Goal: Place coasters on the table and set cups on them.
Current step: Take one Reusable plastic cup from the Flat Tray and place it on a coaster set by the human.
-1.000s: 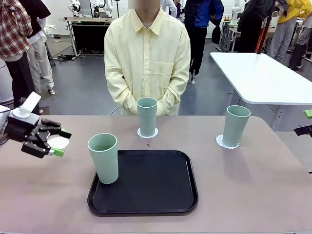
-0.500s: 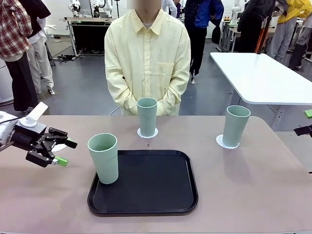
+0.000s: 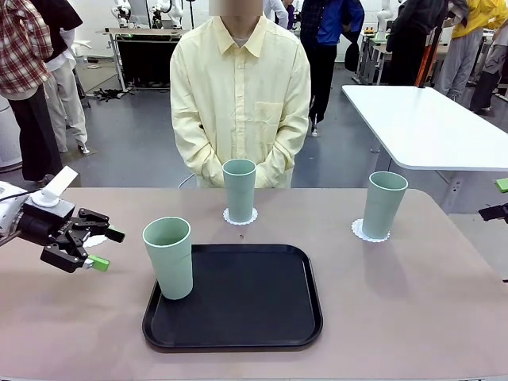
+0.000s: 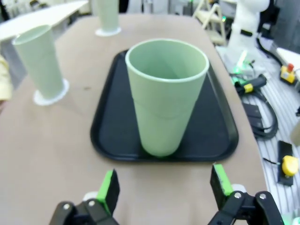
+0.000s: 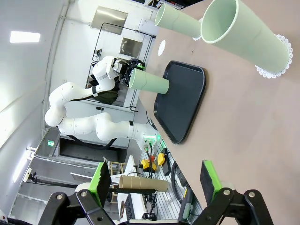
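One mint-green cup (image 3: 168,258) stands on the left edge of the black tray (image 3: 254,317). My left gripper (image 3: 101,248) hovers open just left of it, jaws facing the cup (image 4: 166,93) and apart from it. A bare white coaster (image 3: 95,239) lies on the beige table (image 3: 413,302), partly hidden behind that gripper. Two other cups stand on coasters: one at the far middle (image 3: 239,189) and one at the right (image 3: 383,205). My right gripper (image 3: 498,198) waits open at the table's right edge, holding nothing (image 5: 154,183).
A person in a pale yellow shirt stands at the far side with hands clasped. A white table (image 3: 429,119) stands at the back right. Cables and small tools lie beyond the table edge (image 4: 262,112). The rest of the tray (image 4: 112,136) is bare.
My left gripper has dropped lower and shifted slightly right, over the bare coaster and toward the cup on the tray, then stopped. The cups and the right gripper have not moved.
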Controlling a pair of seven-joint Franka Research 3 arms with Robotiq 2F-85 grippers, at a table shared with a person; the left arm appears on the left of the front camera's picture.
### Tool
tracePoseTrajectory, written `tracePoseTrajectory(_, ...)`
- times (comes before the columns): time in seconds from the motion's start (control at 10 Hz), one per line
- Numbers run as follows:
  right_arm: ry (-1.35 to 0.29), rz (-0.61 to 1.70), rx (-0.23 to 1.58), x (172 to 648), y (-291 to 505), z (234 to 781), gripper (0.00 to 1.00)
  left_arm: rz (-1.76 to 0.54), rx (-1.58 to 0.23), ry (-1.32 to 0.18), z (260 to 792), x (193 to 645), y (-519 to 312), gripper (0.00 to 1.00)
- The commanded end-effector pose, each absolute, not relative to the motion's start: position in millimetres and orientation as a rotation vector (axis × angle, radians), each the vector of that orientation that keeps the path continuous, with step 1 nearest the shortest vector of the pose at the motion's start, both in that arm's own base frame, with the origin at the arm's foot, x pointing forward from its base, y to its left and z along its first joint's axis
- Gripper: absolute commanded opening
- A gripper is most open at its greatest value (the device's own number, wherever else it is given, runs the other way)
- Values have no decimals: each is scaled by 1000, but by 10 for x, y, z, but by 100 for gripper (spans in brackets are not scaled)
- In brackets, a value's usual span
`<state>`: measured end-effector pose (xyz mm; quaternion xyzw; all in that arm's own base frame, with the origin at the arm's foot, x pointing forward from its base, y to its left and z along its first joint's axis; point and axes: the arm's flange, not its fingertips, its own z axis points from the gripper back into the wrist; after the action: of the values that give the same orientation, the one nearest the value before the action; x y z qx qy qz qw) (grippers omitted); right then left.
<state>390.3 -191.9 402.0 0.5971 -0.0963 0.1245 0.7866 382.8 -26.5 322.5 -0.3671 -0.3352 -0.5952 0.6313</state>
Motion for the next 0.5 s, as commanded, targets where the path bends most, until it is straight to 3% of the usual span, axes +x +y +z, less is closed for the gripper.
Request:
tracePoseTrajectory(0.0, -204, 265, 1288, 3897, -1912, 4035, 100, -1353, -874, -823, 3200, 3853, -308, 100)
tracePoseTrajectory(0.4, -204, 265, 1288, 3897, -1912, 4035, 100, -1321, -825, -904, 2981, 3951, -459, 100)
